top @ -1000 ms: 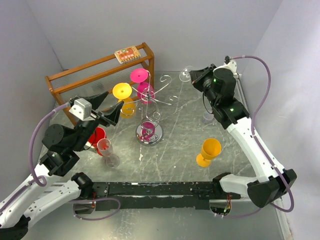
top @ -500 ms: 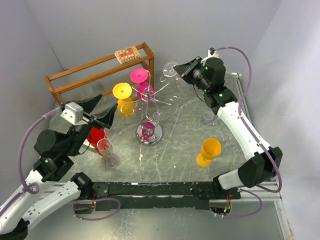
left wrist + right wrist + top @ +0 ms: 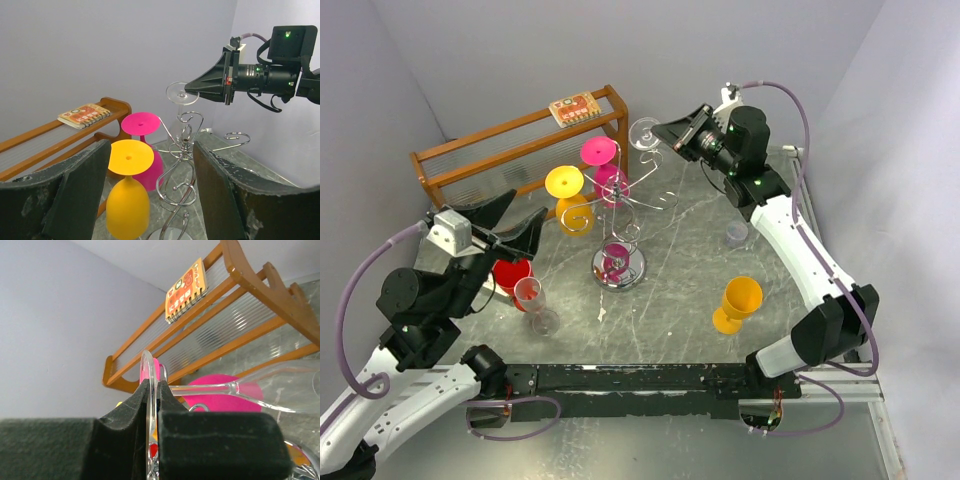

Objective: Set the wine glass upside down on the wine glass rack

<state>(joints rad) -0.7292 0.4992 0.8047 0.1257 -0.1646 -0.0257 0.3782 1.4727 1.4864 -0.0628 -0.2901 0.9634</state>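
Lower left of the top view: left gripper (image 3: 516, 220), fingers spread wide with nothing between them, hanging over a red cup (image 3: 510, 272) and an upright clear stemmed glass (image 3: 530, 295) on the grey marbled table (image 3: 670, 300). It has no part in this step and is best left parked there. Centre frame: the silver wire wine glass rack (image 3: 620, 222) on its round chrome base, scroll-ended arms fanning out. A yellow plastic goblet (image 3: 566, 187) and a magenta plastic goblet (image 3: 600, 153) already hang foot-up on the arms toward upper left; the arms reaching right of the post look free. Upper centre: right gripper (image 3: 670, 135), fingers pressed together on the rim of the foot of the clear wine glass (image 3: 645, 133). The glass is already inverted, foot disc up and bowl below, held in the air just beyond the rack's far arms, touching nothing that I can make out. The right wrist view shows the disc edge-on between the pads (image 3: 127, 412), a thin purchase. Judgement: the step in hand is bringing the stem into a free arm. Line the stem up with the open scrolled end, keep the foot level and above the wires, and slide in slowly so the glass does not swing in that narrow pinch. Stay clear of the magenta goblet, and part the fingers only once the foot sits on both wires. Behind, upper left: brown wooden shelf rack (image 3: 520, 145) with a small spiral notebook (image 3: 572, 108) on top.
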